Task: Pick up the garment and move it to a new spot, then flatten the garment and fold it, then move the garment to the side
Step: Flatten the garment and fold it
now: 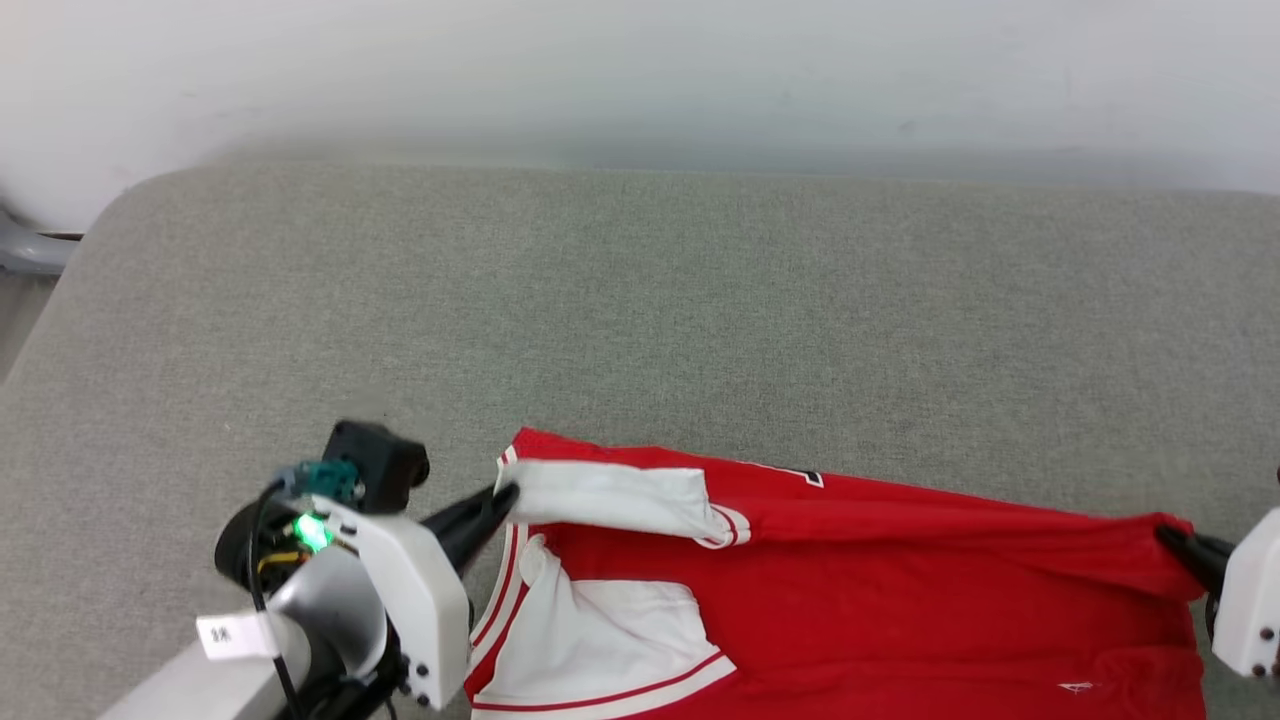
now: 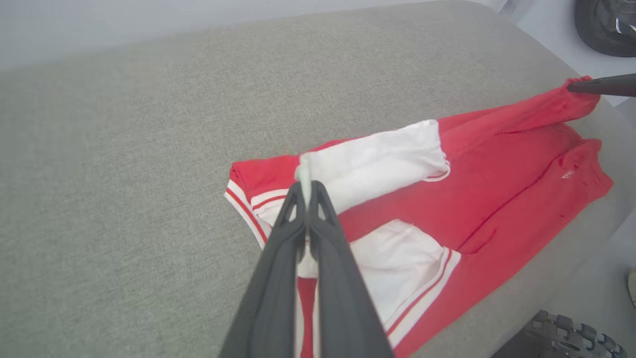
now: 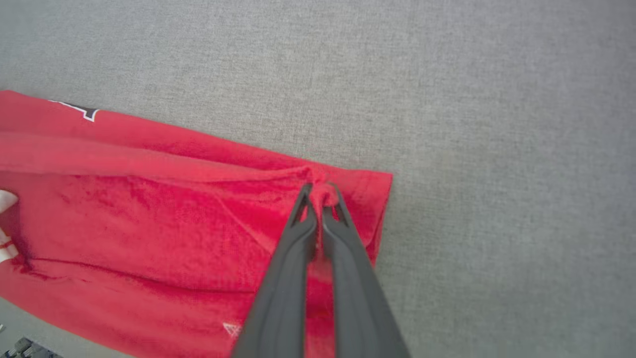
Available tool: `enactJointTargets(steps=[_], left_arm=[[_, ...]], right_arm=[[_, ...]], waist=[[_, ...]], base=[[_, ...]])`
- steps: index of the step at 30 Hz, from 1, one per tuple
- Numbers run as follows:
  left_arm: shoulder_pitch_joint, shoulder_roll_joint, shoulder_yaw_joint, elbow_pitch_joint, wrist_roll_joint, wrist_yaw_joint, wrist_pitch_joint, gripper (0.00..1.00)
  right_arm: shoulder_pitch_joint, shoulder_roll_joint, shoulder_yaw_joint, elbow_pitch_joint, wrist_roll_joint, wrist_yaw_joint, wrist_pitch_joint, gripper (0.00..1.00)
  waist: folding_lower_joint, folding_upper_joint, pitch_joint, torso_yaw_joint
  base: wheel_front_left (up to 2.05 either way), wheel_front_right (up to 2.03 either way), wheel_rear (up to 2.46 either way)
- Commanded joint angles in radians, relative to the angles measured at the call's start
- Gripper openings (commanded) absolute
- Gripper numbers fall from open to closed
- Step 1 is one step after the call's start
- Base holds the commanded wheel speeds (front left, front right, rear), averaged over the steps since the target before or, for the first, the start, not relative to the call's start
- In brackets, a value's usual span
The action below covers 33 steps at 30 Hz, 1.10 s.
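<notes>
The garment (image 1: 900, 580), a red jersey T-shirt with white sleeves and striped trim, lies folded lengthwise along the near edge of the grey padded surface (image 1: 640, 300). My left gripper (image 1: 507, 496) is shut on the white fabric at the shoulder end; in the left wrist view the left gripper (image 2: 304, 185) pinches a white fold of the garment (image 2: 497, 184). My right gripper (image 1: 1168, 535) is shut on the red hem corner at the far right; in the right wrist view the right gripper (image 3: 320, 191) bunches the red cloth of the garment (image 3: 149, 214). The upper layer is stretched taut between both grippers.
The grey padded surface stretches wide and bare behind the garment, up to a pale wall (image 1: 640, 70). Its rounded left corner (image 1: 110, 215) shows, with a grey bar (image 1: 25, 250) beyond. Dark wheel parts (image 2: 566, 333) show below the near edge in the left wrist view.
</notes>
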Motion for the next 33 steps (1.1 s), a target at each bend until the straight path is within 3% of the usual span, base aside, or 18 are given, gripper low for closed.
enactJointTargets(steps=[1,11,27,28,29,30,31,33], left_arm=[[0.027,0.006,-0.004,-0.003,-0.002,0.007,-0.008,0.00],[0.141,0.011,-0.072,0.048,0.019,0.017,-0.023,0.00],[0.114,-0.062,-0.169,0.223,0.089,-0.047,-0.041,0.00],[0.111,-0.065,-0.174,0.232,0.092,-0.051,-0.042,0.06],[0.108,-0.069,-0.178,0.240,0.097,-0.054,-0.043,0.36],[0.104,-0.072,-0.182,0.247,0.101,-0.057,-0.045,0.82],[0.104,-0.075,-0.184,0.255,0.104,-0.058,-0.050,1.00],[0.106,-0.081,-0.186,0.270,0.104,-0.061,-0.057,1.00]], right_arm=[[0.029,-0.006,-0.002,-0.012,0.005,-0.001,-0.004,0.00],[0.161,-0.034,0.025,-0.095,0.054,-0.001,0.063,0.00],[0.133,-0.079,0.141,-0.030,-0.015,-0.001,-0.004,0.02],[0.128,-0.082,0.149,-0.022,-0.023,-0.001,-0.016,0.93],[0.124,-0.081,0.156,-0.008,-0.023,-0.001,-0.023,1.00],[0.122,-0.082,0.170,0.000,-0.024,-0.001,-0.026,1.00],[0.120,-0.081,0.177,0.009,-0.019,-0.001,-0.031,1.00],[0.114,-0.076,0.190,0.026,-0.006,-0.001,-0.039,1.00]], waist=[[0.0002,-0.0001,-0.008,0.001],[0.0002,-0.0001,-0.011,-0.005],[0.0002,-0.0001,0.035,-0.006],[0.0002,-0.0001,0.037,-0.006],[0.0002,-0.0001,0.038,-0.006],[0.0002,-0.0001,0.038,-0.005],[0.0002,-0.0001,0.036,-0.006],[0.0002,-0.0001,0.027,-0.007]], base=[[0.00,0.00,0.00],[0.00,0.00,0.00],[0.00,0.00,0.00],[0.00,0.00,0.00],[0.00,0.00,0.00],[0.00,0.00,0.00],[0.00,0.00,0.00],[0.00,0.00,0.00]])
